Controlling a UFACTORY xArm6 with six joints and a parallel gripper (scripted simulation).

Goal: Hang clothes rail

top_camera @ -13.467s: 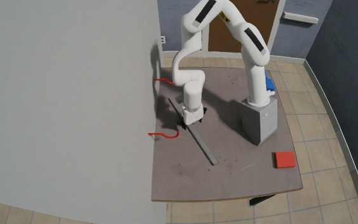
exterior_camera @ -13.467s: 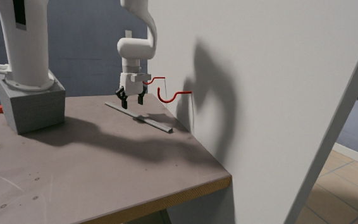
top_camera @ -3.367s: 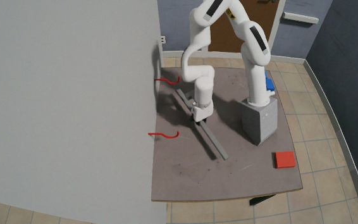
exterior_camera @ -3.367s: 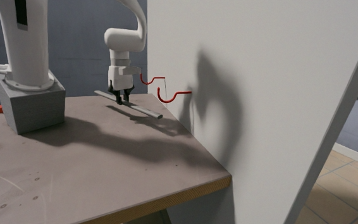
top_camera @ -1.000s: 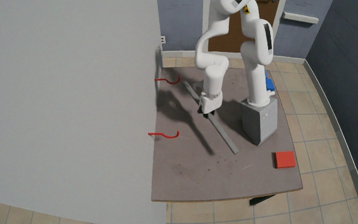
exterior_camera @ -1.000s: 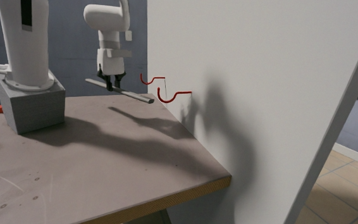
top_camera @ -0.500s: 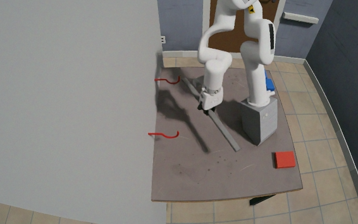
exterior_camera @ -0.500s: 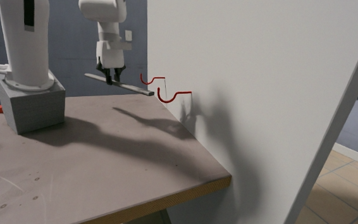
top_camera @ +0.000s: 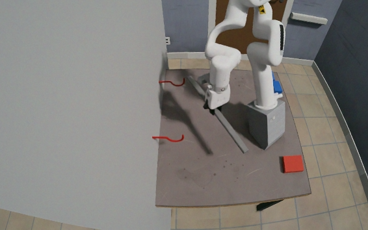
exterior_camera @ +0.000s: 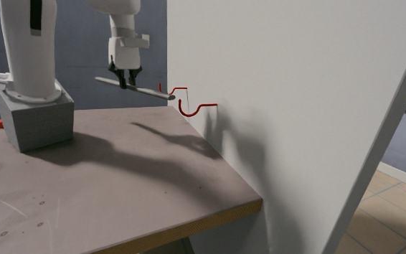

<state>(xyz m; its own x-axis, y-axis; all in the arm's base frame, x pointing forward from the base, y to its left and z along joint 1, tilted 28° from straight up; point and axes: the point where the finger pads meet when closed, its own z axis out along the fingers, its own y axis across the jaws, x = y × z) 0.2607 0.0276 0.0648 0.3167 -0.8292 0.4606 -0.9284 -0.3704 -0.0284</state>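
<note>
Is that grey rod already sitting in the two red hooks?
No. The rail hangs in the air, pinched by the gripper, beside both hooks and touching neither.

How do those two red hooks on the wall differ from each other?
In the top view, the far hook sits close to the rail's raised end, while the near hook lies farther from the rail. In the side view the near hook looks larger and lower. Both are red, upturned, fixed to the white wall, and empty.
</note>
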